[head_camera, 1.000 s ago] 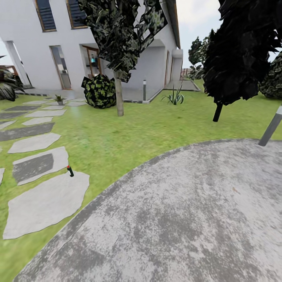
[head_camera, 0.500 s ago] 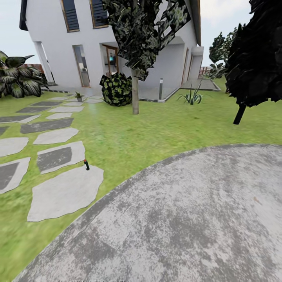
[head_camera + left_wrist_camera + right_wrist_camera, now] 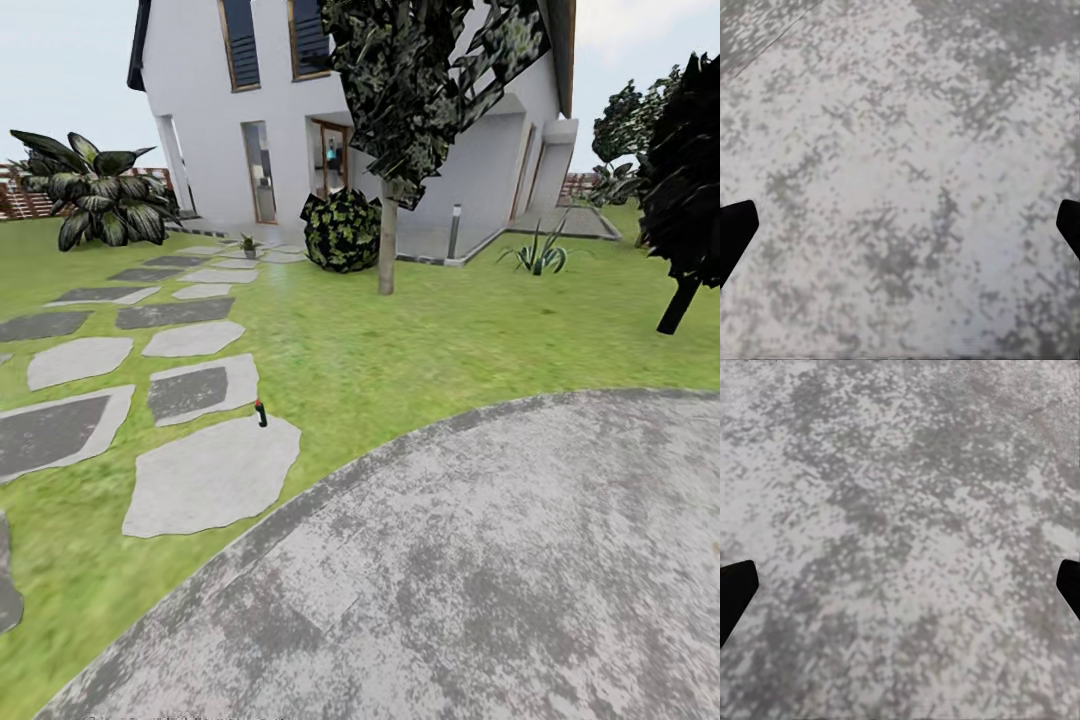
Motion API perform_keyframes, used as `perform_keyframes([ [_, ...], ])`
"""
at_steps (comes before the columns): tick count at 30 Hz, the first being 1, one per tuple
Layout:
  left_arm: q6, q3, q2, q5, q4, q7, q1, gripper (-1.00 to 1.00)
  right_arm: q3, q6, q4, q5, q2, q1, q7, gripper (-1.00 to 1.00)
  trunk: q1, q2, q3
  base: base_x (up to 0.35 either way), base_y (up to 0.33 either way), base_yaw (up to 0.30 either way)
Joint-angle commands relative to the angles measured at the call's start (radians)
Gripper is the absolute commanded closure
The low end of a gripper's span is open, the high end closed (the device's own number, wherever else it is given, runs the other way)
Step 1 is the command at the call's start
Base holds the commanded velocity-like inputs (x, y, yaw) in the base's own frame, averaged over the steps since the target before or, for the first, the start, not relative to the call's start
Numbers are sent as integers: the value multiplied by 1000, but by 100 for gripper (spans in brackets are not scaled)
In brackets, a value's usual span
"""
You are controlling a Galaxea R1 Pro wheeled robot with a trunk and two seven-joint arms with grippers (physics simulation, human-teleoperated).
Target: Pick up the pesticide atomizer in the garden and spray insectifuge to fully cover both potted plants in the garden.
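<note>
At eleven o'clock across the lawn (image 3: 400, 340), the atomizer (image 3: 261, 413) stands upright; left gripper (image 3: 900, 225) nearer, both grippers wide open, empty.

Green lawn (image 3: 400, 340) carries grey stepping stones (image 3: 210, 475) at left and a round grey paved patio (image 3: 480, 580). 1 small dark bottle with red top (image 3: 261, 413) stands upright at a stone's edge. 1 potted plant (image 3: 248, 245) sits far back by the house.

— Where's the sprayer?
— A small dark bottle with a red top (image 3: 261, 412) stands upright on the edge of a pale grey stepping stone (image 3: 212, 476).
— And the plants?
— One small potted green rosette (image 3: 248, 244) sits far off by the house.
</note>
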Motion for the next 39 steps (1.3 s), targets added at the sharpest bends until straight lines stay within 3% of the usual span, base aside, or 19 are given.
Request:
perform_keyframes([
  [1, -3, 0, 0, -1, 1, 2, -1, -100, 0, -3, 0, 1, 0, 0, -1, -100, 0, 0, 0, 0, 0, 257],
  [12, -4, -1, 1, -1, 1, 3, -1, -100, 2, -3, 0, 1, 1, 0, -1, -100, 0, 0, 9, 5, 0, 256],
  [17, -4, 5, 3, 0, 1, 3, -1, -100, 2, -3, 0, 1, 1, -1, 1, -100, 0, 0, 12, 255, 0, 224],
  [39, -4, 6, 3, 1, 3, 3, -1, -100, 2, -3, -1, 32, -8, -1, 3, -100, 0, 0, 12, 318, 108, 11],
])
